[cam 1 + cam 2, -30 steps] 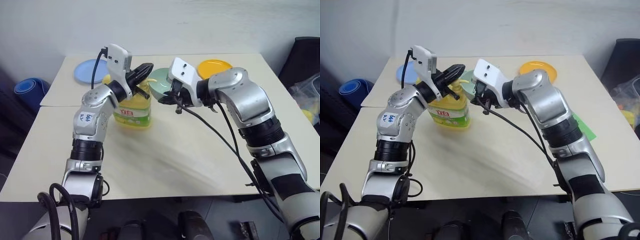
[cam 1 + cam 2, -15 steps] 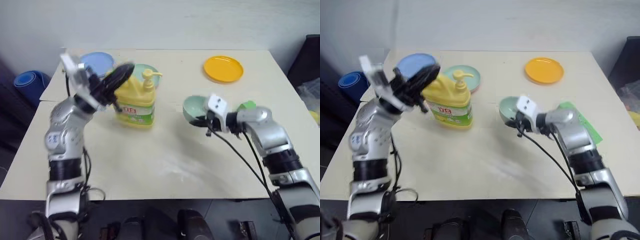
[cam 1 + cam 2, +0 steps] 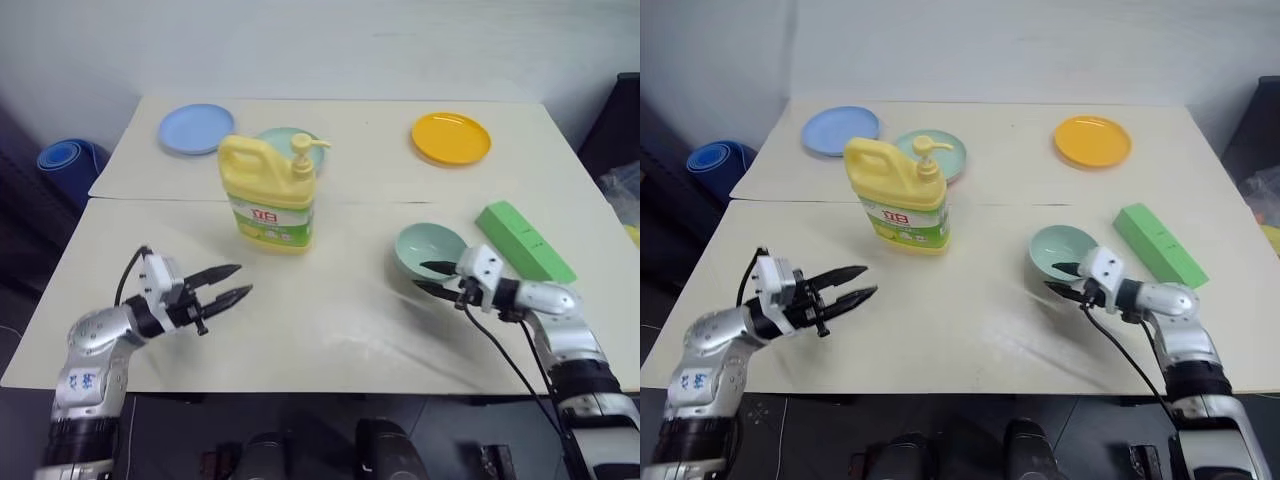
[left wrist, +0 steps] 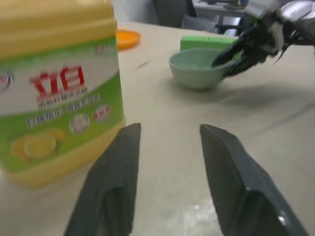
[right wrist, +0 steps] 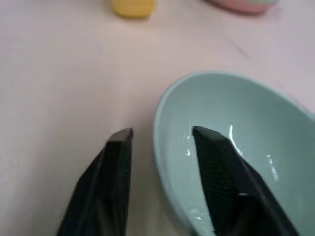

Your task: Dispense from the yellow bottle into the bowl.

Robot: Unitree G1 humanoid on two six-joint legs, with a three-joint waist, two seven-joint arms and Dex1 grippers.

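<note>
Grippers have just let go: left gripper point(image 3: 228, 283) gapes clear of the yellow bottle point(image 3: 272, 194), right gripper point(image 3: 436, 278) spread astride the bowl point(image 3: 420, 248) rim, so dispensing looks finished.

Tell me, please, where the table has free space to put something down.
The widest bare patch lies between the yellow bottle, the bowl and the front edge. Another lies between the teal plate and the yellow plate. It is crowded around the bowl, right gripper and green block.

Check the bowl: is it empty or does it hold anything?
Not empty: the bowl has a little clear liquid glinting on its inner wall. How much sits at the bottom cannot be told.
</note>
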